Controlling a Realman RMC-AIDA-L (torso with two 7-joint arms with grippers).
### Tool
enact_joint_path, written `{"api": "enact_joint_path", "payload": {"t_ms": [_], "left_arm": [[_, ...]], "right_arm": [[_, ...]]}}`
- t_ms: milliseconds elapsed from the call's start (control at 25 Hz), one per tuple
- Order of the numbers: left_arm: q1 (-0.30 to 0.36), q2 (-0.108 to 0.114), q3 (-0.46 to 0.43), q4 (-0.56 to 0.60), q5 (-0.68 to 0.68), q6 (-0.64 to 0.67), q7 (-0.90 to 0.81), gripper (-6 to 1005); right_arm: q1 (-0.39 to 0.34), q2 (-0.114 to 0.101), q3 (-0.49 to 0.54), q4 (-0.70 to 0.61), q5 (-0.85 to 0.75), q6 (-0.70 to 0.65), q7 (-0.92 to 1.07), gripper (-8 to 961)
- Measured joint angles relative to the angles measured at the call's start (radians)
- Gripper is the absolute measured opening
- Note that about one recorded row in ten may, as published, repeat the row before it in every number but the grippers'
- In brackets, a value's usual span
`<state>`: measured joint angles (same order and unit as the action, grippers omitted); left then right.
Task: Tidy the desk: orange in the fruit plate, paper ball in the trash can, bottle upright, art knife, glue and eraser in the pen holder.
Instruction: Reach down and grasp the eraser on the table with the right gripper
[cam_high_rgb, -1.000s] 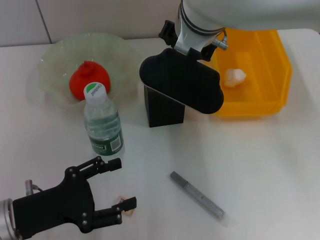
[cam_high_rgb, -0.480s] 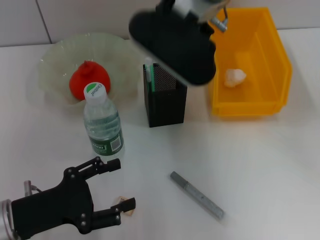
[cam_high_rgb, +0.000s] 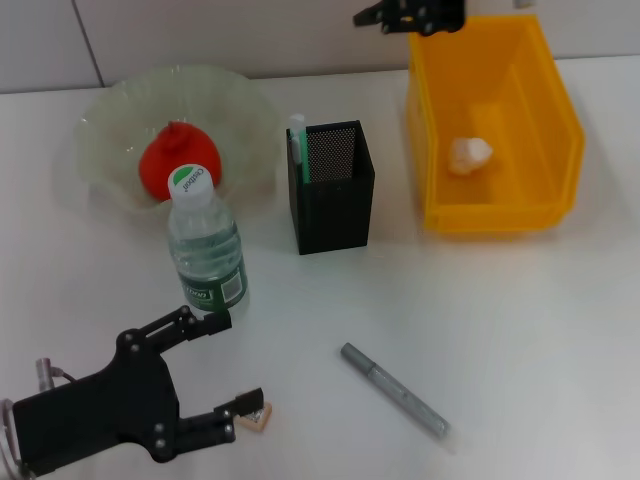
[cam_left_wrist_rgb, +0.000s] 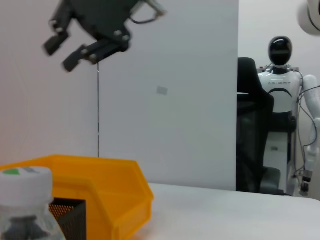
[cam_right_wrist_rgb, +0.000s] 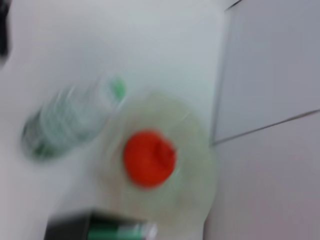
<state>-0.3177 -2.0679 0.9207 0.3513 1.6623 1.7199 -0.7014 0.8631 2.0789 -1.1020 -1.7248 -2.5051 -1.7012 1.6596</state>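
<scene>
Left gripper (cam_high_rgb: 228, 372), fingers spread, low at the near table edge with the eraser (cam_high_rgb: 260, 417) by its lower fingertip; beyond, art knife (cam_high_rgb: 394, 390), upright bottle (cam_high_rgb: 205, 250), pen holder (cam_high_rgb: 331, 186), orange (cam_high_rgb: 177, 158) in fruit plate (cam_high_rgb: 110, 120), paper ball (cam_high_rgb: 468, 154) in trash can (cam_high_rgb: 545, 95); right gripper (cam_high_rgb: 412, 15), fingers parted, raised farthest back.

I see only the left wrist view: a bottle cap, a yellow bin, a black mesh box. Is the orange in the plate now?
Observer: Yes, the orange lies in the glass plate, behind the upright bottle.
Operator: And the paper ball?
Observer: The paper ball lies inside the yellow bin.
Operator: Where is the eraser?
Observer: The eraser lies on the table, right beside one finger of the open left tool.
</scene>
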Motion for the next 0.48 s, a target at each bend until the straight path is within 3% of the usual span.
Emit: {"api": "enact_joint_path", "payload": {"t_ms": [40,80,120,160,200,240,360,400,480], "left_arm": [[0.000,0.000,0.000,0.000,0.000,0.000,0.000,765],[0.002,0.001,-0.003,0.000,-0.005,0.001,0.001,765],[0.005,0.001,-0.007,0.000,-0.010,0.003,0.004,765],[0.007,0.001,-0.012,0.000,-0.012,0.003,0.007,764],[0.013,0.001,-0.027,-0.001,-0.013,0.005,0.019,764],[0.013,0.001,-0.027,-0.001,-0.013,0.005,0.019,764],[0.019,0.001,-0.035,-0.001,-0.014,0.008,0.023,764],[0.021,0.002,-0.035,0.002,-0.015,0.012,0.019,763],[0.021,0.004,-0.036,0.008,-0.014,0.018,0.015,763]], "right_arm": [[0.000,0.000,0.000,0.000,0.000,0.000,0.000,279],[-0.092,0.000,0.090,-0.019,0.150,0.005,0.028,281],[-0.092,0.000,0.090,-0.019,0.150,0.005,0.028,282],[-0.136,0.000,0.126,-0.018,0.219,0.009,0.035,284],[-0.250,0.000,0.187,0.017,0.406,0.014,0.044,285],[-0.250,0.000,0.187,0.017,0.406,0.014,0.044,287],[-0.429,0.000,0.205,0.125,0.660,0.025,-0.002,291],[-0.526,0.003,0.200,0.213,0.756,0.028,-0.064,293],[-0.568,0.005,0.198,0.265,0.791,0.026,-0.092,296]]}}
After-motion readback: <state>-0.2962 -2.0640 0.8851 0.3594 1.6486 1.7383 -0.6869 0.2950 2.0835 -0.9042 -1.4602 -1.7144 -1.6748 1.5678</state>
